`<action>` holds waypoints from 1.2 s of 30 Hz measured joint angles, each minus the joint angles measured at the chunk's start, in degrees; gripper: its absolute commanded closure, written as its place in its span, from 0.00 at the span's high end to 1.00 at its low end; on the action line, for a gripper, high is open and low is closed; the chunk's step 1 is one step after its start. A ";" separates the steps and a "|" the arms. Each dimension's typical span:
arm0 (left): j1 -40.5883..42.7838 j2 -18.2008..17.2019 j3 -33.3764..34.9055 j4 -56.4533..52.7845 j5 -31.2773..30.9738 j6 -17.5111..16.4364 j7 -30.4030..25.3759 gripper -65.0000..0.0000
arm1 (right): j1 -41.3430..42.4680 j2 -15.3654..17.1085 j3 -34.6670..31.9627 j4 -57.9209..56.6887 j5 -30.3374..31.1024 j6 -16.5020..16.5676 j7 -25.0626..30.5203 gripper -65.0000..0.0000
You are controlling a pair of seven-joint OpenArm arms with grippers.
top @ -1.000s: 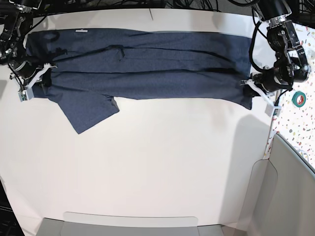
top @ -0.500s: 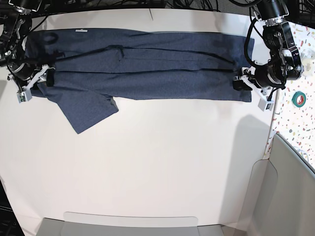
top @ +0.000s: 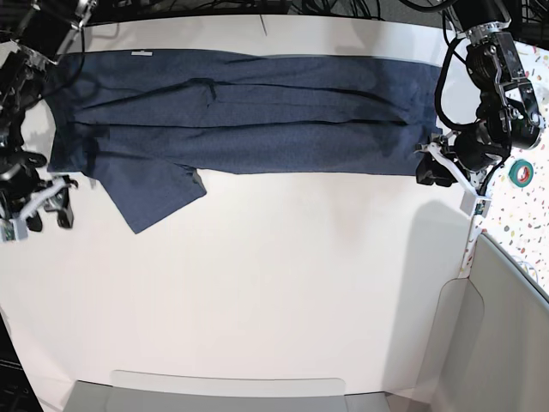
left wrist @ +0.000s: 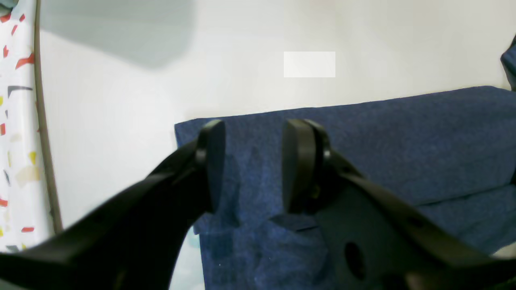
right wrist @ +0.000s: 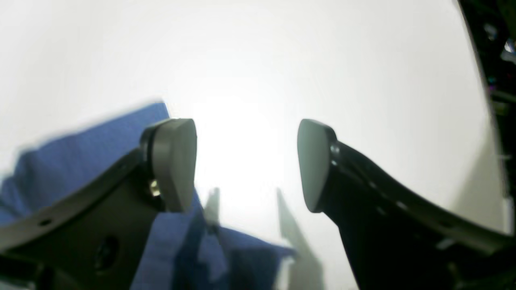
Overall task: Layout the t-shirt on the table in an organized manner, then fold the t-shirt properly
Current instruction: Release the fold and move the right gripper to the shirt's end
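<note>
T-shirt (top: 249, 116) lay banded across the frame's top on the surface (top: 283, 283); both end effectors (top: 437, 167) (top: 39, 206) stood apart, empty. Lengthwise fold appeared finished; crosswise fold needs regrasping.

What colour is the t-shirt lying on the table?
Dark heathered navy blue t-shirt; the base view shows it best.

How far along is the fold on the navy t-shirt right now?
Done: the dark heathered navy-blue cotton t-shirt lies as a long folded band across the white table. In hand: nothing; the left gripper hangs open over the band's end, and the right gripper is open beside the other end. Left: one sleeve juts out below the band, and the crosswise folds are not yet made.
</note>
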 measured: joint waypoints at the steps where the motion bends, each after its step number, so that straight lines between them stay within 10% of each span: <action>1: 0.02 0.00 0.00 -0.02 -0.02 0.00 0.15 0.35 | 2.19 -0.90 -0.39 -2.89 0.02 0.02 -2.21 0.60; 15: -0.02 0.13 0.00 -0.09 0.00 0.00 0.26 0.35 | 10.93 -3.69 -0.48 -29.05 1.16 -0.02 -2.51 0.60; 27: -0.15 0.15 0.00 -0.09 0.00 0.02 -0.15 0.35 | 11.87 -6.97 -9.75 -29.42 2.10 -0.07 -0.55 0.60; 30: -0.13 0.15 0.00 -0.11 0.00 0.02 -0.13 0.35 | 11.85 -7.10 -10.73 -29.42 2.08 0.00 -0.42 0.42; 33: -0.15 0.13 0.00 -0.11 0.00 0.02 -0.13 0.35 | 11.47 -6.86 -10.67 -29.55 1.88 0.00 -1.25 0.00; 36: -0.13 0.13 0.00 -0.11 0.00 0.02 -0.15 0.35 | 10.91 -6.75 -10.71 -28.63 1.92 0.00 -1.68 0.00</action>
